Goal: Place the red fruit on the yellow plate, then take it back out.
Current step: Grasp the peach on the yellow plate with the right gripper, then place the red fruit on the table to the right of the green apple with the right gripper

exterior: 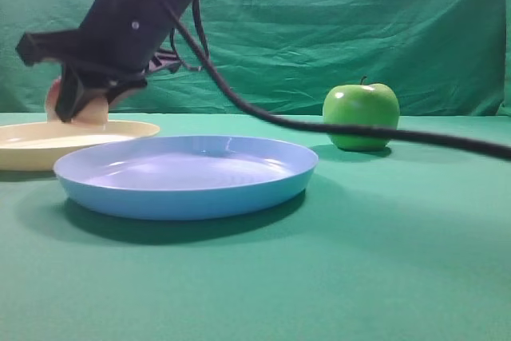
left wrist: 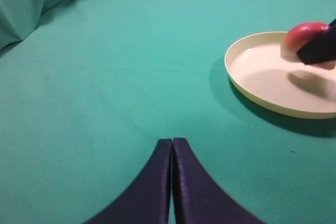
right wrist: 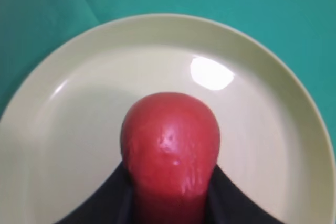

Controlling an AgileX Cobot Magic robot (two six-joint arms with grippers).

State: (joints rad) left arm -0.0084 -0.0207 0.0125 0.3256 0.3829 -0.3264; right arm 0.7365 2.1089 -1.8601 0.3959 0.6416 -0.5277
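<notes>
Here, take-back step: right gripper (right wrist: 169,208) jaws closing around the red fruit (right wrist: 170,148) over the yellow plate (right wrist: 273,129) far left; whether resting or lifted, cannot tell; next, probably firm hold, straight lift clear of the rim. Left gripper (left wrist: 171,182) jaws pressed together, holding nothing. Near to far on the surface (exterior: 383,261): one blue plate (exterior: 188,177), one yellow plate, one red fruit, one green apple (exterior: 361,115).

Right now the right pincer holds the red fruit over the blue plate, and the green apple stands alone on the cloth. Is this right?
Not quite. The right pincer holds the red fruit over the yellow plate, as the right wrist view shows. The green apple does stand alone on the cloth.
</notes>
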